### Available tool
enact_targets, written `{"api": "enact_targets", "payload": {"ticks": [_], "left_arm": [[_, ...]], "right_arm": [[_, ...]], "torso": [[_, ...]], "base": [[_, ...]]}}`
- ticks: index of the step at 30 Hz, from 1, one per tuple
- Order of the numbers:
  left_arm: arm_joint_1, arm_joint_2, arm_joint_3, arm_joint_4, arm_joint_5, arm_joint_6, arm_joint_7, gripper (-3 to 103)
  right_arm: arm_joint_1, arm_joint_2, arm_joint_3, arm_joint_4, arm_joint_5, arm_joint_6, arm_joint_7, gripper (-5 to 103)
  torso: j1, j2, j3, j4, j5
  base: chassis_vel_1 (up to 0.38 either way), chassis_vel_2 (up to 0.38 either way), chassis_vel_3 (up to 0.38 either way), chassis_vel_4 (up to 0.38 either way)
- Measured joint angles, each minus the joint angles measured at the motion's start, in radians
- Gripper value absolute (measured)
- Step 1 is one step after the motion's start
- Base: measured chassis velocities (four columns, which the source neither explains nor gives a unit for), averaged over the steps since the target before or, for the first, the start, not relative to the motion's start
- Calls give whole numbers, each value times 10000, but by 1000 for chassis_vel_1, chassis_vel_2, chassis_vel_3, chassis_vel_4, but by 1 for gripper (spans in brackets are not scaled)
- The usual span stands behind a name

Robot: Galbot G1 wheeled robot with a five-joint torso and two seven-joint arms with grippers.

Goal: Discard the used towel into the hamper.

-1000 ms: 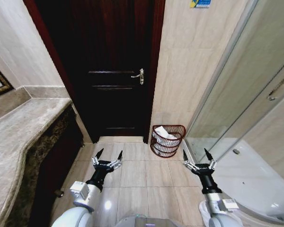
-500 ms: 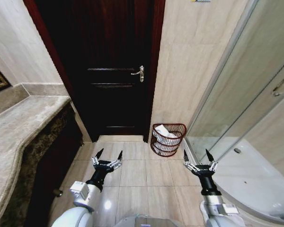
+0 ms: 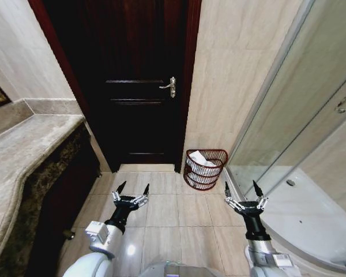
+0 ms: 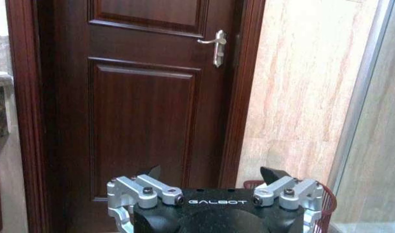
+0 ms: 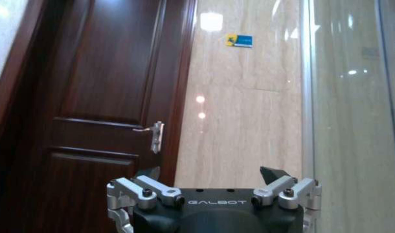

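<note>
Hamper (image 3: 205, 169) sat on the tiled floor (image 3: 167, 213) against the beige wall, just right of the dark wooden door (image 3: 135, 86) and beside the glass shower enclosure (image 3: 311, 150), with a white towel (image 3: 200, 161) lying inside it. Left gripper (image 3: 132, 190) hung low over the tiles, fingers spread and empty, well short of the basket. Right gripper (image 3: 241, 189) hovered near the shower's edge, likewise wide apart and holding nothing

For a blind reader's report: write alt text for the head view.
A small reddish-brown wire hamper holding something white stands on the tiled floor against a beige wall, between a dark wooden door and a glass shower enclosure. Nearer, the left gripper and right gripper hover open and empty.
</note>
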Motion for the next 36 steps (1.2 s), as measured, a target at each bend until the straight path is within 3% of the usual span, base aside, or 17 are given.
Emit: {"api": "enact_targets", "payload": {"ticks": [6,36], "left_arm": [[0,0,0,0,-1,0,0,100],[0,0,0,0,-1,0,0,100]], "right_arm": [[-81,6,99,-53,33,275,-428,100],[-421,2,144,-33,134,873,-529,100]], "torso": [[-119,-290,-172,0,0],[-629,-1501,-874,0,0]], "base": [[0,0,0,0],[0,0,0,0]]}}
